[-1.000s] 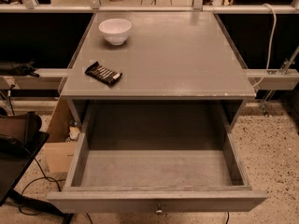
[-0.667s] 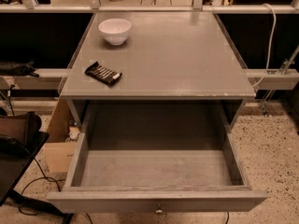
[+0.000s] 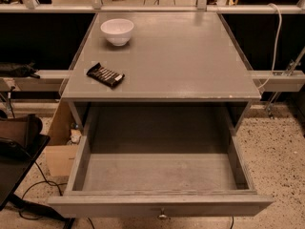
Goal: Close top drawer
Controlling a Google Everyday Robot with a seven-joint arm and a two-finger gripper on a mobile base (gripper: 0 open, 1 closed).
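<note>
Matte tabletop; boxy top drawer; end effector unseen.

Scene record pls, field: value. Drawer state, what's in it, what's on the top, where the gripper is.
top drawer: open, pulled far out toward the camera
drawer inside: nothing visible in it
knob: centre of the front panel, at the bottom edge of the view
cabinet top: white bowl back left, dark wrapped bar front left, apart from each other
floor, left: cardboard box
gripper: not in view
task status: drawer not yet closed
</note>
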